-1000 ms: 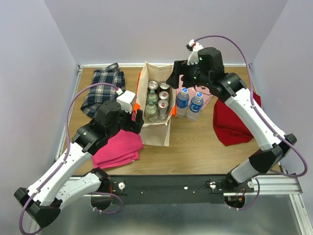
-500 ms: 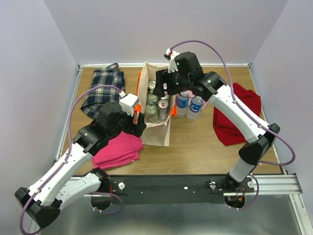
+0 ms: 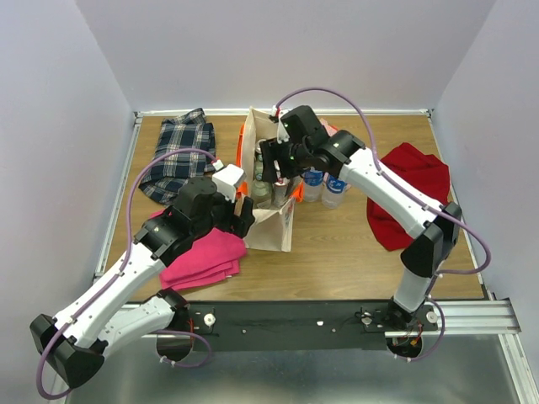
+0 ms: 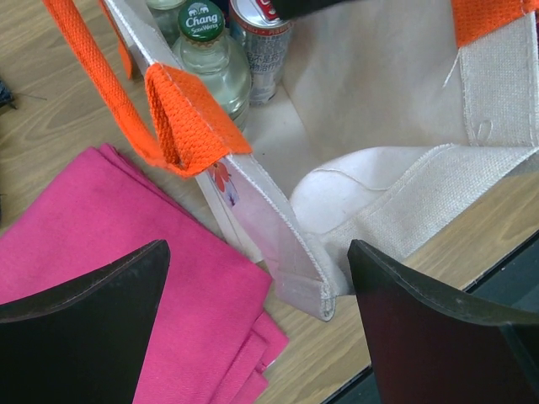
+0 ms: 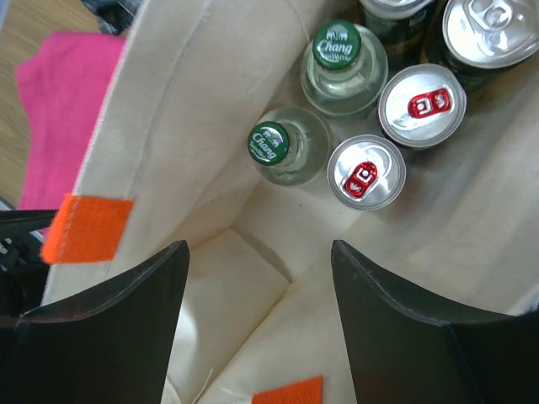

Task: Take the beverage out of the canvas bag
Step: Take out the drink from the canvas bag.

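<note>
Start from the right fingers [image 5: 396, 328]: parted to a moderate gap, gripping nothing, poised over the open mouth of the tall beige canvas bag with orange handles [image 5: 189, 93], above its bare near end rather than over any drink. Shift them toward the nearest green-capped clear glass bottle [image 5: 271, 141], standing upright inside the bag just beside a second green-capped bottle [image 5: 337, 46] and close against a silver can with a red tab [image 5: 365, 172]. Centre the gap on the cap, then descend straight, slipping one finger between neck and bag wall, the other between neck and can. Close on the neck below the cap, not on the cap itself; beware of slipping on smooth glass under a shallow pinch. Lift vertically, clearing rim and orange handle.

Bring in the left fingers [image 4: 80, 337] too: spread wide, empty, flanking the bag's near corner next to the folded pink cloth [image 4: 101, 227], with no visible contact. Pinch that wall to steady the bag on the wooden counter [image 3: 354, 244] and stop the soft canvas from rising with the bottle.
</note>
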### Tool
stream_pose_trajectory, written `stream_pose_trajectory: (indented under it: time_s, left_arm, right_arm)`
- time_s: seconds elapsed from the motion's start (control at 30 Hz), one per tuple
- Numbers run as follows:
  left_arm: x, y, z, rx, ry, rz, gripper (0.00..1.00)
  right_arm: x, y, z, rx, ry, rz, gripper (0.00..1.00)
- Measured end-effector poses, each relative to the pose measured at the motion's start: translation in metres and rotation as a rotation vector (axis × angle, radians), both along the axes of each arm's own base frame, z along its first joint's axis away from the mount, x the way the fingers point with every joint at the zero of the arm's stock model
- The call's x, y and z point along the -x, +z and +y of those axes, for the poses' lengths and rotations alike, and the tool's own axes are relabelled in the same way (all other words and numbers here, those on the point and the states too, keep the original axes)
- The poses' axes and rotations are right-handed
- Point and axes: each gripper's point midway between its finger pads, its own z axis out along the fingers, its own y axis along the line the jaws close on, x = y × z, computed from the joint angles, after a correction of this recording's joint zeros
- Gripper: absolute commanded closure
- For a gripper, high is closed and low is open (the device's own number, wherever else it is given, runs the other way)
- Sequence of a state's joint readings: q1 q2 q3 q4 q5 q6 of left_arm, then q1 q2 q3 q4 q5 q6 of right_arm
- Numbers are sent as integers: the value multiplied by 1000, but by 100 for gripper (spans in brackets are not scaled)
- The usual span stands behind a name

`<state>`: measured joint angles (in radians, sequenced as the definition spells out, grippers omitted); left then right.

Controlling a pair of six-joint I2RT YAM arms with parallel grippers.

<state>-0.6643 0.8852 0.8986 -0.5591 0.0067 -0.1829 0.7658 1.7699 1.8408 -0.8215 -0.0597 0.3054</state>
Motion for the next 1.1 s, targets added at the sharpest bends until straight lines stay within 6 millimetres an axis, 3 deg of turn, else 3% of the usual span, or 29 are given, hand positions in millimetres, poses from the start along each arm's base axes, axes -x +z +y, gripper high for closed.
stream_pose_trajectory:
  time_s: [0.23, 0.6, 0.97, 1.1]
  left_arm:
    - [-2, 0, -2, 0, 0, -6, 4]
    - [-8, 4, 8, -25, 57, -33, 3]
    - [-8, 7, 15, -35, 85, -50, 2]
    - [-9, 7, 15, -38, 86, -52, 2]
  right_arm:
    - [-6, -30, 6, 83, -9, 38, 24]
    - [-40, -36, 22, 128, -43, -19, 33]
    - [-43, -58, 22, 191, -36, 11, 32]
    - [-44, -57, 23, 191, -35, 12, 32]
